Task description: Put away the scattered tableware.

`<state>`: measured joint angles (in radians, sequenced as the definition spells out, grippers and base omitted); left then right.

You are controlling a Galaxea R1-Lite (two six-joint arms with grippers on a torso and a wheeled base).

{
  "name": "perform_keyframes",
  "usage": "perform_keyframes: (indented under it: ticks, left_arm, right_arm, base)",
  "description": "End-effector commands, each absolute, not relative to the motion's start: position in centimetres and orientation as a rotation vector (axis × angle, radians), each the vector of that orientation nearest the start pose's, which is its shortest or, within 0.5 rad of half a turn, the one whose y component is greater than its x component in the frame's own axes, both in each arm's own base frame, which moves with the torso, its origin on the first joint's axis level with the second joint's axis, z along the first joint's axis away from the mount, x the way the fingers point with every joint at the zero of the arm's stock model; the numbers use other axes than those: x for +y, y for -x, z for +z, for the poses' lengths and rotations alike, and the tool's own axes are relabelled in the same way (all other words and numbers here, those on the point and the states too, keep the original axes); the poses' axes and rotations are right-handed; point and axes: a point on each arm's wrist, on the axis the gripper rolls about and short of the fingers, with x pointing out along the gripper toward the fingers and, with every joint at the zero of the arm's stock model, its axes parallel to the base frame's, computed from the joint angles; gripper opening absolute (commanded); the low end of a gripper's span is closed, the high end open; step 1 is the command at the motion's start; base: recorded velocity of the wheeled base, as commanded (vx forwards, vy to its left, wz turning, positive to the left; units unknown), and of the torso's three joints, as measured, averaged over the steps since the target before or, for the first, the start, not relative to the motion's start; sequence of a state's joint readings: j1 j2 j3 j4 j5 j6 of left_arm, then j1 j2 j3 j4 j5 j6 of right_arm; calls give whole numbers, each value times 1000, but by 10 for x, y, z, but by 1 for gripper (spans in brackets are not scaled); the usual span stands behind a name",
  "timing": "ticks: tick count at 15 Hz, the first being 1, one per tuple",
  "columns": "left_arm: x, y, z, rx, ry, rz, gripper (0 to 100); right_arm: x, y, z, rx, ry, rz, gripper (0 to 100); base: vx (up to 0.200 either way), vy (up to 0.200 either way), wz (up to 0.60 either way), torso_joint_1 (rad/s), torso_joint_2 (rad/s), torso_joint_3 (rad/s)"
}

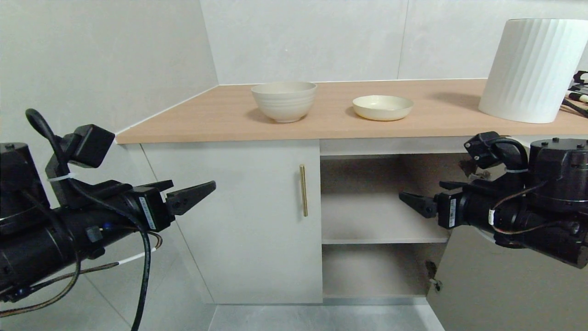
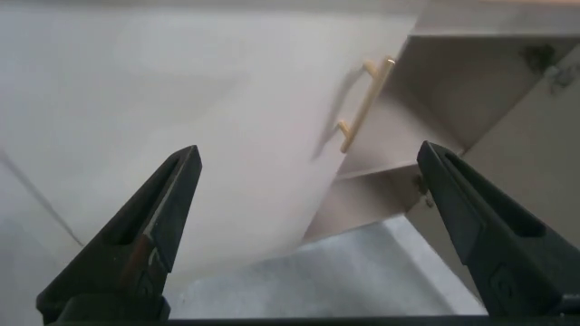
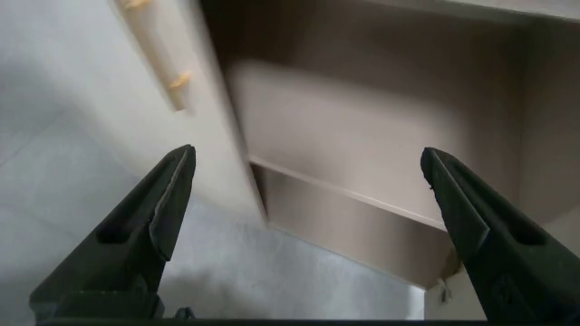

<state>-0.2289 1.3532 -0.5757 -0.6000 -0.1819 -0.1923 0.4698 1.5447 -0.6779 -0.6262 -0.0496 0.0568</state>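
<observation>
A cream ribbed bowl and a shallow cream dish stand on the wooden countertop. Below it, the cabinet's right side is open, showing a bare shelf. My left gripper hangs open in front of the shut left door, well below the counter. My right gripper is open in front of the open compartment, level with the shelf. Both hold nothing. In the left wrist view the open fingers frame the door and its handle. The right wrist view's fingers frame the shelf.
A tall white ribbed cylinder stands at the counter's right end, with small items behind it. The brass handle is on the shut left door. The swung-open right door hangs below my right arm. Walls close in the left corner.
</observation>
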Motion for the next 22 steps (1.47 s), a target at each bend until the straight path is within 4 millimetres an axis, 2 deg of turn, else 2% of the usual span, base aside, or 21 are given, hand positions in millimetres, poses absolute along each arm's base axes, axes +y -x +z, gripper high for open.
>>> perform_keyframes:
  ticks: [1, 4, 7, 10, 13, 15, 22]
  left_arm:
    - [-54, -208, 204, 229, 185, -393, 100]
    - [-54, -208, 207, 223, 184, -396, 100]
    - [-54, -208, 207, 221, 184, -396, 100]
    - [-54, -208, 207, 222, 185, -394, 100]
    - [-54, -204, 208, 212, 185, -403, 100]
    - [-59, -199, 210, 208, 187, -432, 100]
    - [-62, -200, 207, 221, 191, -441, 100]
  right_arm:
    - [118, -233, 194, 236, 4, 415, 100]
    - [116, -230, 197, 222, 0, 417, 100]
    - [114, -226, 200, 221, -6, 424, 100]
    - [109, -210, 208, 263, -18, 514, 100]
    - [106, -190, 223, 317, -42, 577, 100]
    - [106, -185, 224, 317, -60, 613, 100]
    - [105, -184, 223, 290, -60, 619, 100]
  base:
    - [0, 0, 0, 0, 0, 0]
    - [0, 0, 0, 0, 0, 0]
    - [200, 0, 0, -7, -2, 7]
    - [200, 0, 0, 4, 2, 4]
    - [0, 0, 0, 0, 0, 0]
    - [0, 0, 0, 0, 0, 0]
    - [0, 0, 0, 2, -8, -6]
